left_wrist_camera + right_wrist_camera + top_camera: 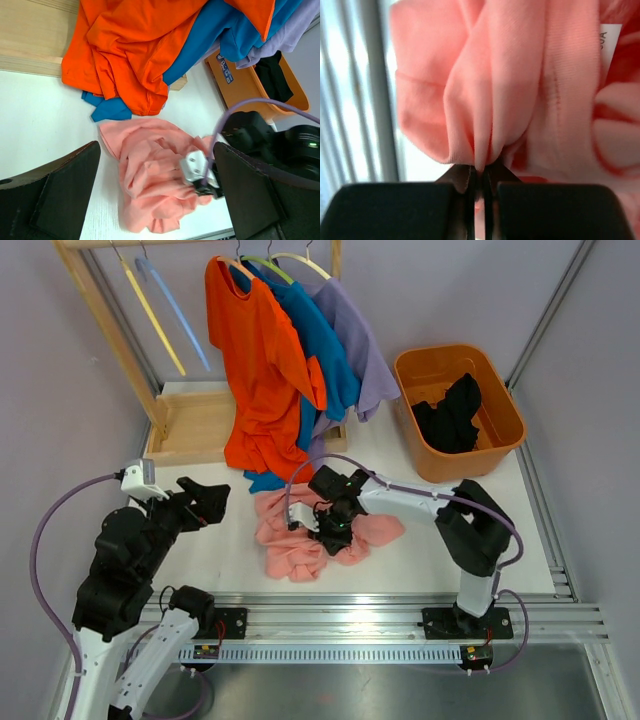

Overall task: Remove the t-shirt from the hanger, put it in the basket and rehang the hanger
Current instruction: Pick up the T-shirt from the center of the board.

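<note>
A pink t-shirt [290,540] lies crumpled on the white table, off any hanger. My right gripper [335,528] is down on its middle, shut on a pinched fold of the pink cloth [485,100], which bunches up right at the fingertips [479,172]. My left gripper [210,502] hovers to the left of the shirt, open and holding nothing. In the left wrist view its wide-apart fingers [50,195] frame the pink t-shirt [145,180]. Orange [262,370], blue [322,350] and lavender [362,355] t-shirts hang on hangers from the rack.
The wooden rack [105,315] stands at the back left with an empty yellow hanger [150,310] and an empty blue hanger [182,312]. Its wooden base [190,430] rests on the table. An orange bin [505,400] at the right holds a black garment [452,415].
</note>
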`<state>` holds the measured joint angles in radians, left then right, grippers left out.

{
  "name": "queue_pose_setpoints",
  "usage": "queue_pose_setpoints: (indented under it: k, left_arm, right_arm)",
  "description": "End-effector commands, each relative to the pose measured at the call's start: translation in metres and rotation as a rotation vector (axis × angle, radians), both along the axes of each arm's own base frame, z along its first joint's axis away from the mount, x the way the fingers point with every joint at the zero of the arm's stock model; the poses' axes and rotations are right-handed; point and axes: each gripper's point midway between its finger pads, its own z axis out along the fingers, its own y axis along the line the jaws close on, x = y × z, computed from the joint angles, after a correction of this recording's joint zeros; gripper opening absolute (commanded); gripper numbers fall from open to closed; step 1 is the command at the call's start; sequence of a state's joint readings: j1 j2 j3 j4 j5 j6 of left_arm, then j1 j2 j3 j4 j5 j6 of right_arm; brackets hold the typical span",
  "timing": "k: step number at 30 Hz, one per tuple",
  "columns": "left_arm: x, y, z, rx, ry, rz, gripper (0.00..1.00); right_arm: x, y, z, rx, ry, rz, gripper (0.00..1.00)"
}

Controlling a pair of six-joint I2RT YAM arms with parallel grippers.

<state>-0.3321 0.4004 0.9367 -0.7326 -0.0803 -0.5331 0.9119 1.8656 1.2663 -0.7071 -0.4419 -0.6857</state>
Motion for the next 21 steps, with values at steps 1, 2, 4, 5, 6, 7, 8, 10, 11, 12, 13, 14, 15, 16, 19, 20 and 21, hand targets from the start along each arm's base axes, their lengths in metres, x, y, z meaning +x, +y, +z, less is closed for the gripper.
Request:
queue_pose_setpoints:
  k: [1,2,4,5,6,7,8,10,11,12,13,14,15,16,19,20,21]
  left_arm:
    - [0.005,-0.001,0.001,-0.019,-0.011,0.009,0.99]
    - [0.005,-0.001,0.002,-0.021,-0.012,0.008,0.99]
    - [0.006,-0.003,0.002,-0.026,-0.015,0.006,0.99]
    - [0.008,-0.003,0.0,-0.028,-0.012,0.008,0.99]
    - [0.007,-0.004,0.001,-0.032,-0.015,0.003,0.99]
    - [0.008,-0.005,0.001,-0.036,-0.021,0.001,0.99]
    - [0.009,-0.005,0.002,-0.037,-0.023,-0.001,0.99]
    - [0.011,-0.007,0.003,-0.04,-0.029,-0.004,0.99]
    - [0.012,-0.007,0.003,-0.04,-0.03,-0.004,0.99]
    - [0.013,-0.007,0.003,-0.038,-0.029,-0.004,0.99]
    - [0.013,-0.007,0.004,-0.036,-0.033,-0.006,0.99]
    - [0.015,-0.008,0.002,-0.032,-0.025,-0.008,0.99]
    - [0.016,-0.009,0.002,-0.032,-0.023,-0.011,0.99]
    - [0.017,-0.01,0.002,-0.03,-0.025,-0.013,0.99]
    - [0.022,-0.013,0.003,-0.026,-0.024,-0.025,0.99]
    - [0.023,-0.014,0.003,-0.023,-0.025,-0.028,0.99]
    - [0.025,-0.015,0.003,-0.019,-0.02,-0.033,0.99]
  right_arm:
    - [-0.026,-0.015,0.068,0.156,0.002,0.163,0.0]
    - [-0.031,-0.02,0.081,0.179,0.016,0.175,0.0]
    - [-0.023,-0.029,0.113,0.255,-0.03,0.171,0.0]
    - [-0.024,-0.032,0.129,0.291,-0.022,0.165,0.0]
    - [-0.012,-0.041,0.146,0.33,-0.049,0.125,0.0]
    - [-0.011,-0.043,0.165,0.372,-0.041,0.108,0.0]
    - [-0.007,-0.046,0.177,0.398,-0.048,0.089,0.0]
    - [0.006,-0.06,0.202,0.447,-0.078,0.026,0.0]
    - [0.009,-0.063,0.221,0.486,-0.103,0.017,0.0]
    - [0.012,-0.068,0.24,0.527,-0.152,0.005,0.0]
    - [0.016,-0.072,0.255,0.558,-0.165,-0.048,0.0]
    - [0.035,-0.079,0.278,0.613,-0.247,-0.1,0.0]
    - [0.037,-0.085,0.298,0.65,-0.304,-0.124,0.0]
    - [0.043,-0.09,0.311,0.67,-0.324,-0.173,0.0]
    - [0.068,-0.11,0.356,0.733,-0.43,-0.305,0.0]
    - [0.084,-0.123,0.378,0.761,-0.504,-0.367,0.0]
    - [0.094,-0.13,0.388,0.776,-0.521,-0.413,0.0]
